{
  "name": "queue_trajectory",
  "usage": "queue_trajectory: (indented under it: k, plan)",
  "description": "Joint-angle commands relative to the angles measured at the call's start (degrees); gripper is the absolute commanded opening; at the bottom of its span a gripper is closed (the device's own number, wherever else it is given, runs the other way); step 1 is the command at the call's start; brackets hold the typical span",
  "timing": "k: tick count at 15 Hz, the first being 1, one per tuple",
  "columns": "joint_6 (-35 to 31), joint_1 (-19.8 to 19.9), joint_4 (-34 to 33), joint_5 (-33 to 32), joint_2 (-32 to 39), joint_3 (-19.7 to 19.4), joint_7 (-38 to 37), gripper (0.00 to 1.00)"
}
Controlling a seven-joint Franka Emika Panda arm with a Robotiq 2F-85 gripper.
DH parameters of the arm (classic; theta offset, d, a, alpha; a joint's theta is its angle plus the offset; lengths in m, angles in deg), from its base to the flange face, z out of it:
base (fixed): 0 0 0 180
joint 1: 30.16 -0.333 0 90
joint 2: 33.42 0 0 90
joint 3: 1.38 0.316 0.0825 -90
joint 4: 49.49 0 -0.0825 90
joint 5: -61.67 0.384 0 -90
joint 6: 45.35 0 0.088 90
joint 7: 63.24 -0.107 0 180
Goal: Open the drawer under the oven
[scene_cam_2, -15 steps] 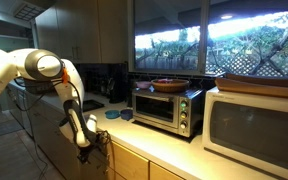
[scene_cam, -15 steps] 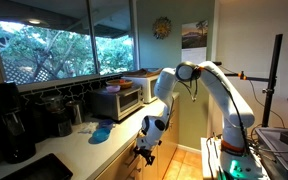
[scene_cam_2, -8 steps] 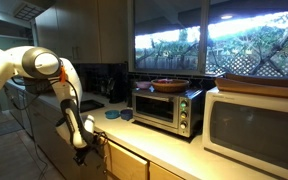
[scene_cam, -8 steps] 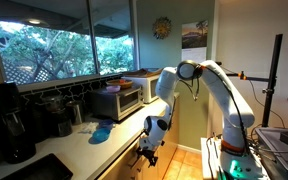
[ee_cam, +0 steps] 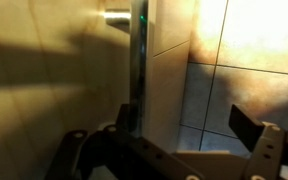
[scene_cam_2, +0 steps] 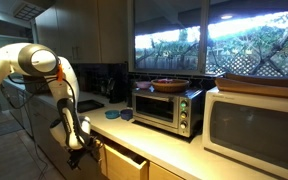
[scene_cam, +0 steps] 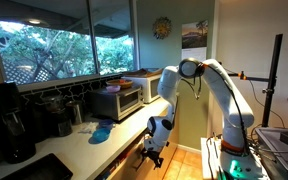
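The silver-grey oven [scene_cam: 115,101] with a dark glass door stands on the counter; it also shows in an exterior view [scene_cam_2: 164,108]. Below it, the light-wood drawer [scene_cam_2: 124,163] stands pulled out a little from the cabinet front. My gripper [scene_cam: 151,150] is at the drawer's front edge in both exterior views [scene_cam_2: 76,148]. In the wrist view my gripper [ee_cam: 184,115] is open wide. The slim metal bar handle [ee_cam: 137,60] runs down the drawer front [ee_cam: 54,80] and sits just inside one finger [ee_cam: 126,112]. The other finger [ee_cam: 249,125] hangs free over the floor tiles.
A paler silver box appliance [scene_cam_2: 254,120] stands beside the oven. A brown bowl [scene_cam_2: 169,85] lies on top of the oven. Blue dishes [scene_cam: 101,132] and a black coffee maker [scene_cam: 9,125] are on the counter. Tiled floor [ee_cam: 224,90] lies below.
My gripper has moved away from the cabinet front, and the drawer has come out with it, from nearly closed to pulled out a little.
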Motion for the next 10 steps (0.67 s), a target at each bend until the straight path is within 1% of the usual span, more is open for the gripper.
queue_trajectory:
  k: [1,2,4,7,8,10]
  plan:
    - [-1.3,2.3,7.0,-3.6,2.0,1.8,-3.2,1.00]
    - [-0.9,3.1,8.6,-4.8,1.3,2.8,-5.1,1.00]
    - [2.5,4.4,11.8,-8.4,0.1,5.3,-10.1,1.00]
    - [6.5,4.6,16.1,-12.0,-3.3,7.3,-15.1,1.00]
    - [8.3,5.9,18.4,-9.4,-6.2,9.8,-13.3,1.00]
    - [11.0,7.2,21.5,-9.3,-9.4,13.0,-13.5,1.00]
